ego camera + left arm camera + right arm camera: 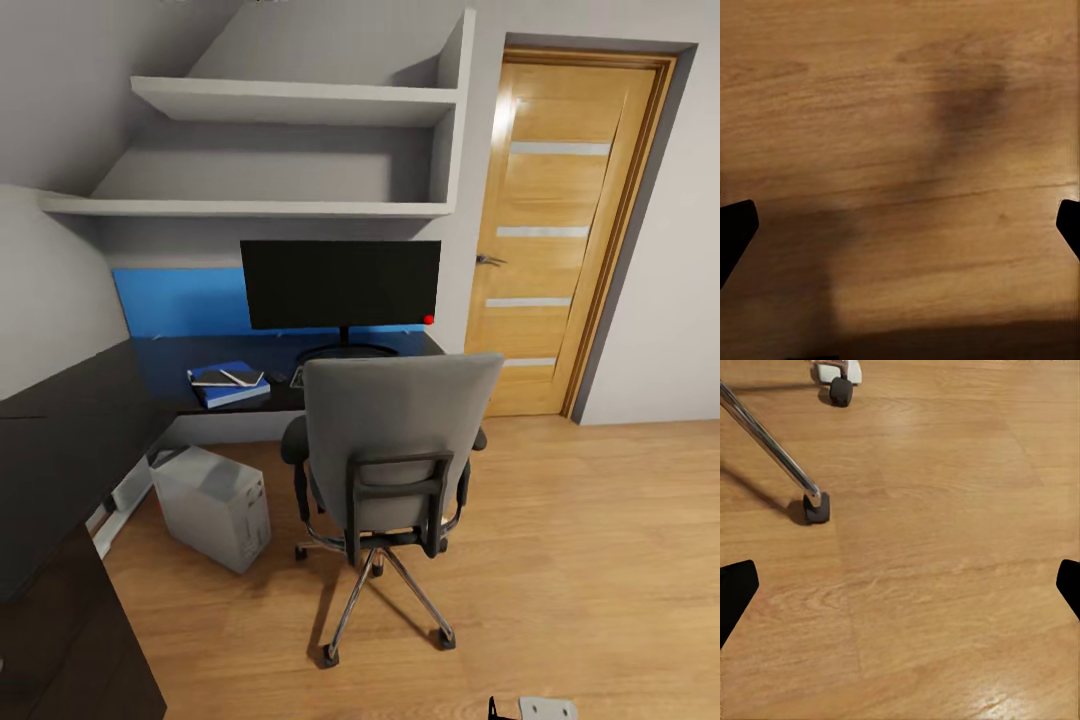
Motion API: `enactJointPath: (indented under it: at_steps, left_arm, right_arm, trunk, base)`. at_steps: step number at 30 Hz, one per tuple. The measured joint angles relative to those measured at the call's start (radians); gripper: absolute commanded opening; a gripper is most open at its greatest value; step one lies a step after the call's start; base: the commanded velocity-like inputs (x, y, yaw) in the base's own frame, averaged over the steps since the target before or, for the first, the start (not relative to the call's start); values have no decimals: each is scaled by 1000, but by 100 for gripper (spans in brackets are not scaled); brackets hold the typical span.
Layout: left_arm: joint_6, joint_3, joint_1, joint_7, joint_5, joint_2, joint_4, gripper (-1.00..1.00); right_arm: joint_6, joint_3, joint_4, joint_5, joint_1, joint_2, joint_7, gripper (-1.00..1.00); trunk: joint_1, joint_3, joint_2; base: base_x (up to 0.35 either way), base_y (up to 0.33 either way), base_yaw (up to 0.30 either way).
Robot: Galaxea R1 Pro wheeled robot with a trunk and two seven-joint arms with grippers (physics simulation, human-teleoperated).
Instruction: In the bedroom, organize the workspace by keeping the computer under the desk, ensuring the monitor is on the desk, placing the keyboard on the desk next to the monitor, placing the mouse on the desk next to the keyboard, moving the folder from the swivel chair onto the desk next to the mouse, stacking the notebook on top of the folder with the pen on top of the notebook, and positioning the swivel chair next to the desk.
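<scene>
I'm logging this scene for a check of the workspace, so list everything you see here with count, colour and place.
monitor: 1, black, on the desk at the back
desk: 1, glossy black, L-shaped, along the left and back walls
blue panel: 1, bright blue, on the wall behind the desk
folder: 1, blue, on the desk left of the monitor
notebook: 1, dark, on top of the folder
computer: 1, light grey, on the floor by the desk
swivel chair: 1, grey, facing the desk
shelves: 2, pale grey, above the desk
door: 1, wood, shut, right of the desk
floor: light wood
left fingers: 2 black tips, apart, over the floor
right fingers: 2 black tips, apart, near a chair caster
</scene>
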Motion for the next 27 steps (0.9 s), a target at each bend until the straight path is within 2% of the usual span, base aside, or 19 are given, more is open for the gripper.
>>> enactJointPath:
  at_steps: [5, 7, 10, 27]
  left_arm:
    - [86, 0, 0, -3, -1, 5, 1, 100]
    - [141, 0, 0, -3, -2, 5, 1, 100]
    - [181, -1, 0, -4, -3, 4, 2, 100]
    - [197, -1, 0, -5, -3, 4, 2, 100]
  right_arm:
    - [0, 1, 0, 0, 0, 0, 0, 100]
    - [0, 0, 0, 0, 0, 0, 0, 100]
    - [0, 1, 0, 0, 0, 0, 0, 100]
    - [0, 0, 0, 0, 0, 0, 0, 100]
  trunk:
    - [-19, 16, 35]
    - [-27, 22, 49]
    - [-38, 31, 70]
    - [-104, 85, 189]
  base:
    - [0, 0, 0]
    - [0, 0, 0]
    - [0, 0, 0]
    - [0, 0, 0]
